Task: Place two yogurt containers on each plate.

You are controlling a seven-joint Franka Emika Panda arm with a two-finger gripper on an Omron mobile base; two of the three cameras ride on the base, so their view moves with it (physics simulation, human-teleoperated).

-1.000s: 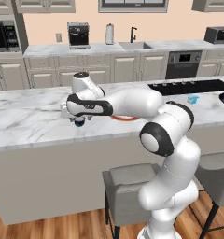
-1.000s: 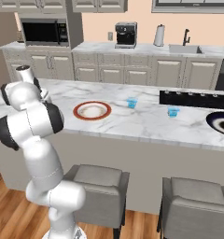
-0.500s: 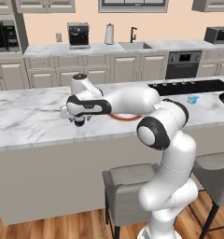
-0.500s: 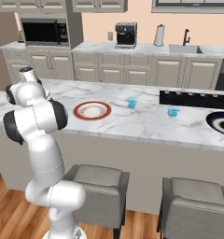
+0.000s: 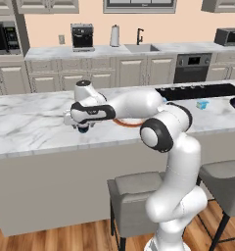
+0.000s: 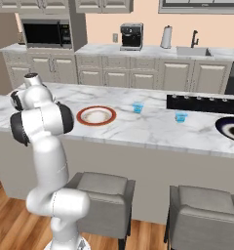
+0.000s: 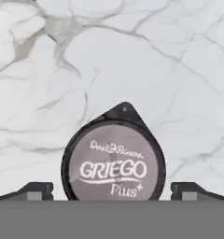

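Left base view: the arm reaches left across the marble worktop, its pincer pointing down at a dark yogurt cup that sits on the stone just under the hand; the red-rimmed plate is partly hidden behind the forearm, and a light blue cup stands well apart to the right, near the cooktop. Right base view: the red-rimmed plate lies bare, one light blue cup just beyond it, another further right, and the dark plate at the far edge; neither plate carries a cup. Hand view: the dark cup's pale foil lid, printed "GRIEGO Plus", lies straight below, centred between the two fingertips, which stand wide apart, clear of its sides, gripping nothing. Judgement: the cup looks light and small, with stiff smooth walls that may slip and a thin foil top that would dent; best taken by the side walls, across the round body, away from the lid's pointed tab.
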